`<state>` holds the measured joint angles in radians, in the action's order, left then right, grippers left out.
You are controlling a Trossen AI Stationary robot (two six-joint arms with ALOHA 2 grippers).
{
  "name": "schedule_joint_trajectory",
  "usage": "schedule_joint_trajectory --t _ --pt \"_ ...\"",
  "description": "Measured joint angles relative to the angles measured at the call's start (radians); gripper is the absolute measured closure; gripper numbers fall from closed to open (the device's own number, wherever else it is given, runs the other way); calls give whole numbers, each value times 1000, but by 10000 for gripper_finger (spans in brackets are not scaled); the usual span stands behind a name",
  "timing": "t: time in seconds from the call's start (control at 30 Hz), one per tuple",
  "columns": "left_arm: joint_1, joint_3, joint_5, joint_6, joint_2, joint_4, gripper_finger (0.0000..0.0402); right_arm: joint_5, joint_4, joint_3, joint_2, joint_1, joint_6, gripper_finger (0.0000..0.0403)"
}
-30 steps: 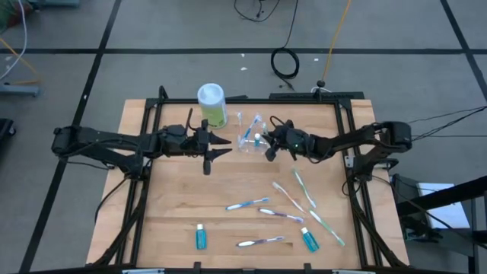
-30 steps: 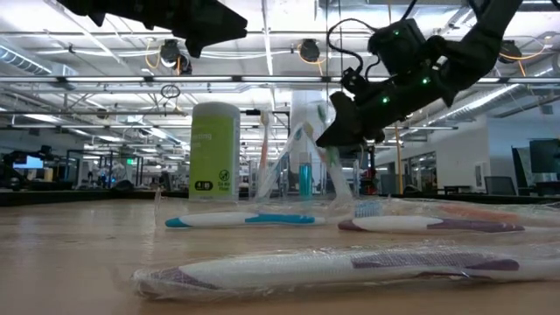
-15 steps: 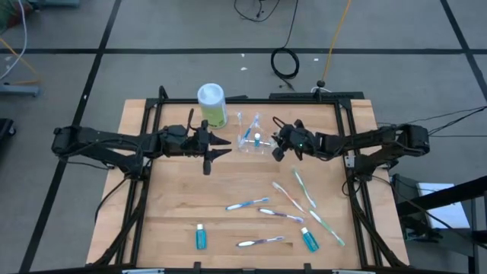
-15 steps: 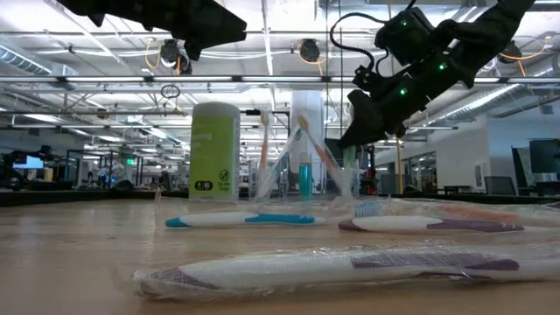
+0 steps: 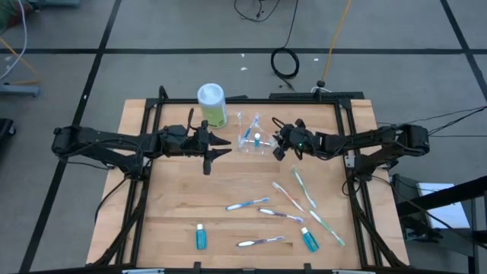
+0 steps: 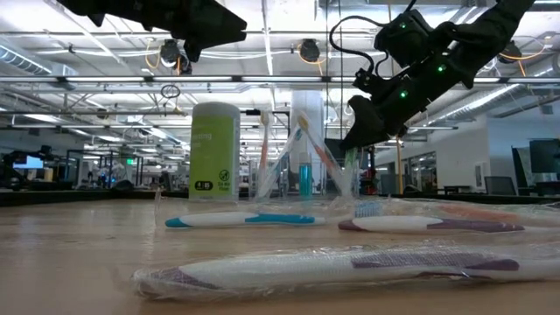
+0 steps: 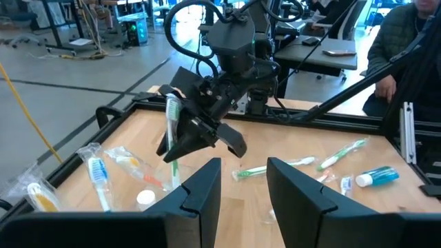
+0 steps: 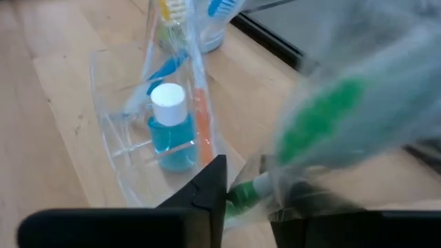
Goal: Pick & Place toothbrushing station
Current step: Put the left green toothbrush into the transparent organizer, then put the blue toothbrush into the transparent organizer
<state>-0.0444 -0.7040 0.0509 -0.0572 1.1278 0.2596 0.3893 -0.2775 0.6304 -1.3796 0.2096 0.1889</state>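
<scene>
The left gripper point(image 5: 221, 148) hovers left of the clear plastic cup point(image 5: 253, 141), fingers parted, holding nothing. The green canister point(image 5: 212, 105) stands at the table's point(image 5: 175, 205) far edge, just left of the cup.

The right gripper point(image 5: 278, 147) hovers right of the cup. The high view does not show what it holds. The left wrist view shows a wrapped green toothbrush point(image 7: 172, 141) upright between its fingers, and the right wrist view shows the same green handle point(image 8: 242, 195) pinched at the fingertips, beside the cup point(image 8: 131, 148).

Count, cup contents, right wrist view: one blue white-capped tube point(image 8: 169, 129); several brushes, number unclear.

Count, table, high view: six wrapped toothbrushes lying loose in front of the cup, and two blue tubes, left tube point(image 5: 201, 237) and right tube point(image 5: 309, 240), near the front edge.
</scene>
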Motion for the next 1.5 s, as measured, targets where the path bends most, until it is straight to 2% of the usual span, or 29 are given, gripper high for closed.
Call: schedule_joint_trajectory --t 0.3,0.4,0.53,0.73,0.93,1.17,1.33,1.5 --pt "2 0 -6 -74 0 -76 279 3 28 0 31 0 -83 219" --pt "8 0 -33 -110 0 -131 279 3 95 0 78 0 -100 198" --pt "29 0 -67 -114 0 -196 279 3 205 0 156 -8 -36 182" --pt "65 0 -73 -144 0 -239 279 -1 356 0 232 -41 118 181" --pt "98 0 -69 -229 0 -246 279 -8 429 0 261 -104 234 187" --pt "144 0 -70 -245 34 -256 279 -182 447 0 251 -171 329 187" --pt "164 0 -83 -279 156 -131 279 -181 432 0 248 -219 325 190" --pt "165 -3 -203 -320 328 90 279 -180 409 0 248 -232 324 191"
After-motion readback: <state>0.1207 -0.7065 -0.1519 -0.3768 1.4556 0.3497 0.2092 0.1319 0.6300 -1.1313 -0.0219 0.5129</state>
